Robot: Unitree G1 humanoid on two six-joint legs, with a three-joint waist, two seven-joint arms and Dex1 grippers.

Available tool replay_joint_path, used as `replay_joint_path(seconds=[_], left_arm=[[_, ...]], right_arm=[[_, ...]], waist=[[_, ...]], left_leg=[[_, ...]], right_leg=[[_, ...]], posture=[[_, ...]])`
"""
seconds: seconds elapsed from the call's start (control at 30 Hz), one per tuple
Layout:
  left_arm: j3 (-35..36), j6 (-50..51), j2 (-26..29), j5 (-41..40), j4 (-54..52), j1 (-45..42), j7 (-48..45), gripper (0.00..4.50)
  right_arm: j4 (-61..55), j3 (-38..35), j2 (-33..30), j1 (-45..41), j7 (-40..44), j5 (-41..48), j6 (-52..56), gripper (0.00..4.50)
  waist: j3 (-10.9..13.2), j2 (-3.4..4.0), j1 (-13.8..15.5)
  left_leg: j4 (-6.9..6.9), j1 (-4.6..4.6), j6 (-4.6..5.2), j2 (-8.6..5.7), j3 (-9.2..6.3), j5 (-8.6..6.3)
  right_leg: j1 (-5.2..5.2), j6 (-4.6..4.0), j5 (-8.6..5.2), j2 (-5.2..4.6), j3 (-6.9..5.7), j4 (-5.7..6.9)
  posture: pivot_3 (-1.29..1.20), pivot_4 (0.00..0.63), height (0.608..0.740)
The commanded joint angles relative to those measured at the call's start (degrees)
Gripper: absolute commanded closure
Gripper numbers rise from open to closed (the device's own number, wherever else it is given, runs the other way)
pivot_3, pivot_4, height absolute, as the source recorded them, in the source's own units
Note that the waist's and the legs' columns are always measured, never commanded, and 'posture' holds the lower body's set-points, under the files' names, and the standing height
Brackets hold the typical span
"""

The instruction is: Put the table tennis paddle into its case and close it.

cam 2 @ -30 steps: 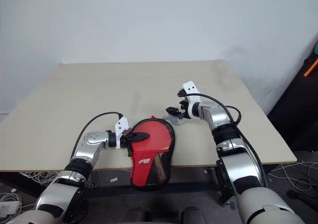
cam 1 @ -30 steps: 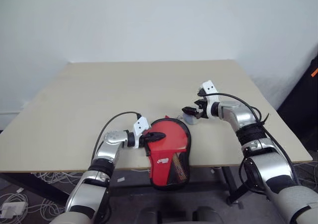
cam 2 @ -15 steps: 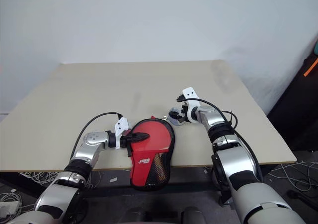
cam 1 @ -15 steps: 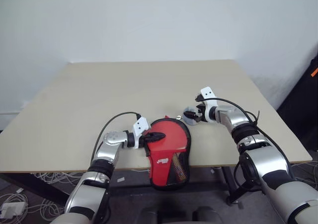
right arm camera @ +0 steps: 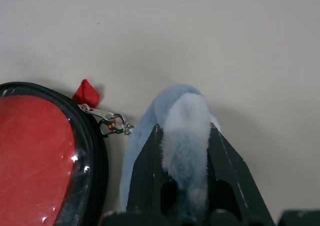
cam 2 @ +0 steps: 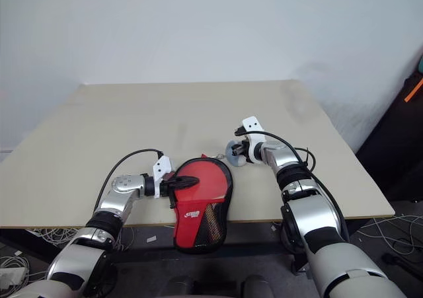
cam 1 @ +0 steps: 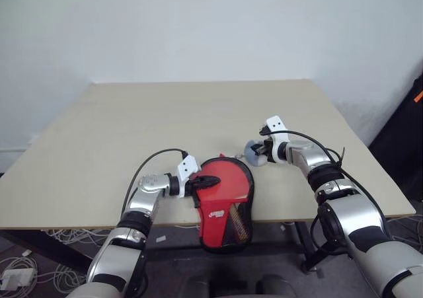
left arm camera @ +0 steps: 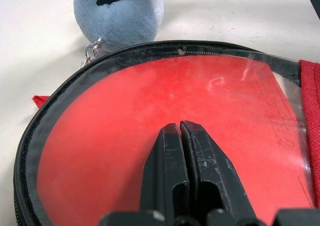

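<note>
The case [cam 1: 225, 202] lies red side up at the table's front edge, its narrow end with the mesh pocket hanging past the edge. Behind its clear window [left arm camera: 210, 100] a flat red face shows, which looks like the table tennis paddle; the handle shows through the mesh. My left gripper [cam 1: 200, 183] is shut, its fingertips [left arm camera: 170, 136] pressed on the window. My right gripper [cam 1: 260, 154] is shut on a pale blue fluffy pompom [right arm camera: 182, 116]. A small metal clip [right arm camera: 112, 123] joins the pompom to the zip pull at the case's round end.
The beige table [cam 1: 132, 126] stretches back to a white wall. A small red tab [right arm camera: 86, 92] sticks out of the case's rim beside the zip pull. Cables lie on the floor below the table's front left.
My right gripper's fingers were open around the pompom and have closed on it. The left gripper and the case have not moved.
</note>
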Motion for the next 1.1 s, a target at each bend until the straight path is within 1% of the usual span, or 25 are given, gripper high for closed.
replay_joint_path(seconds=[0.03, 0.33, 0.5, 0.6, 0.8, 0.97, 1.1], left_arm=[[-3.07, 2.41, -0.06, 3.99, 5.05, 2.52, 0.55, 4.50], [-3.23, 2.35, -0.11, 4.11, 5.08, 2.44, 0.51, 4.50], [-3.40, 2.16, -0.26, 4.10, 5.07, 2.37, 0.10, 4.50], [-3.63, 1.94, -0.32, 4.37, 5.56, 2.03, 0.00, 4.50], [-3.76, 1.92, -0.68, 4.44, 6.35, 1.46, -0.11, 4.50], [-3.81, 1.88, -1.11, 4.54, 7.13, 0.89, -0.11, 4.50], [-3.75, 1.79, -1.24, 4.65, 7.94, 0.17, -0.23, 4.50]], right_arm=[[-0.64, -0.30, -0.08, -1.77, -0.40, -1.13, 0.49, 4.35], [-1.79, 0.82, -0.71, -2.24, -1.80, -3.14, -1.63, 4.36], [-4.31, 1.78, -2.56, -1.70, 0.46, -4.57, -1.97, 4.36], [-7.53, 2.81, -4.85, 0.39, 2.86, -5.44, -1.64, 4.36], [-18.90, 3.98, -10.21, 7.11, 7.97, -5.40, 1.93, 4.36], [-30.48, 3.95, -14.65, 12.90, 11.84, -4.28, 6.37, 4.36], [-41.43, 3.00, -19.39, 18.50, 15.05, -2.68, 11.30, 4.36]], waist=[[0.00, 0.00, 0.00], [0.00, 0.00, 0.02], [0.02, 0.01, 0.05], [0.02, 0.00, 0.13], [0.05, 0.03, 0.14], [0.05, 0.06, 0.28], [0.09, 0.00, 0.82]], left_leg=[[0.00, 0.00, 0.00, 0.00, 0.00, 0.00], [0.00, -0.01, -0.01, -0.01, 0.00, 0.00], [0.00, -0.02, -0.01, -0.01, -0.01, -0.01], [0.00, -0.05, -0.01, -0.03, -0.02, -0.01], [-0.01, -0.06, -0.03, -0.04, -0.03, -0.02], [0.00, -0.08, -0.03, -0.09, -0.06, -0.02], [-0.01, -0.10, -0.04, -0.13, -0.04, -0.03]], right_leg=[[0.00, 0.00, 0.00, 0.00, 0.00, 0.00], [0.00, 0.00, 0.00, -0.01, 0.00, -0.01], [-0.01, 0.00, 0.00, -0.01, -0.01, -0.01], [-0.03, 0.00, -0.01, -0.03, -0.01, -0.02], [-0.02, 0.00, -0.01, -0.07, -0.04, -0.09], [0.00, 0.02, -0.03, -0.11, -0.09, -0.13], [-0.01, 0.04, -0.04, -0.18, -0.11, -0.16]], posture=[[0.00, 0.000, 0.740], [0.00, 0.000, 0.740], [0.00, 0.000, 0.740], [0.00, 0.000, 0.740], [0.00, 0.000, 0.740], [0.00, 0.000, 0.740], [0.00, 0.000, 0.740]])
